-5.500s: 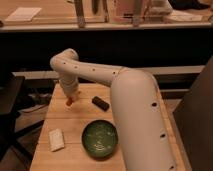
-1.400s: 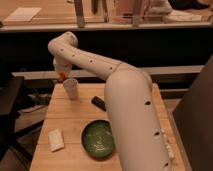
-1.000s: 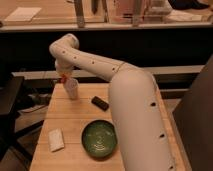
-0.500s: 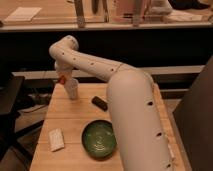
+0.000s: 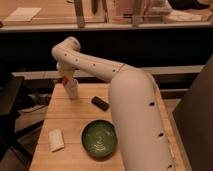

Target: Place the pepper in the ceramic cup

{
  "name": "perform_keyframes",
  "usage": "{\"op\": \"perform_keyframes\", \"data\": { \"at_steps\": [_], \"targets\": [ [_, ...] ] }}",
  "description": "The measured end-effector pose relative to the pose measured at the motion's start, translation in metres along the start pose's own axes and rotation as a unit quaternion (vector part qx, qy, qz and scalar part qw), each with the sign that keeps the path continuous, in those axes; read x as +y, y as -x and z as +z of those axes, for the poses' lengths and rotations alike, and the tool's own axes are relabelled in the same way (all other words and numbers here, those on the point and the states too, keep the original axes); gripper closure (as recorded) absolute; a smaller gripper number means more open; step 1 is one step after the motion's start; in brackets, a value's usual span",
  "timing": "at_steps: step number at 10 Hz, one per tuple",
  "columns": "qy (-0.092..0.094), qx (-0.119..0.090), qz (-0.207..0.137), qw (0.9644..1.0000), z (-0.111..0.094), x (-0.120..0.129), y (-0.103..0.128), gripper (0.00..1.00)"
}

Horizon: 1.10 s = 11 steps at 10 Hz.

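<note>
The ceramic cup (image 5: 72,90) is a small pale tapered cup standing at the far left of the wooden table (image 5: 130,100). My gripper (image 5: 65,77) hangs right above the cup's mouth, at the end of the white arm (image 5: 125,95). The red-orange pepper (image 5: 64,78) shows as a small spot at the gripper, just over the cup's rim, partly hidden by the gripper.
A wide dark-green bowl (image 5: 100,138) sits at the front middle of the table. A small dark bar (image 5: 100,103) lies behind it. A pale flat packet (image 5: 56,139) lies at the front left. A dark chair (image 5: 10,107) stands left of the table.
The gripper with the pepper has risen and moved over to the cup's mouth over the last several seconds. Earlier it lifted the pepper from the table right of the cup.
</note>
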Motion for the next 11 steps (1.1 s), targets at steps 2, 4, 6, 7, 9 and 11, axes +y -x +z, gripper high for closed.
{"op": "perform_keyframes", "data": {
  "at_steps": [2,4,6,7,9,11],
  "targets": [
    [0.001,0.002,0.003,1.0,0.0016,0.0029,-0.003,1.0],
    [0.001,0.003,0.005,1.0,0.0034,0.0035,-0.0032,1.0],
    [0.001,0.004,0.01,0.9999,0.0053,0.0054,-0.0036,0.99],
    [0.001,0.004,0.012,0.9999,0.0063,0.0057,-0.0038,0.95],
    [0.001,0.006,0.015,0.9999,0.0077,0.0082,-0.0045,0.94],
    [0.001,0.006,0.019,0.9998,0.009,0.0105,-0.0045,0.93]
  ]
}}
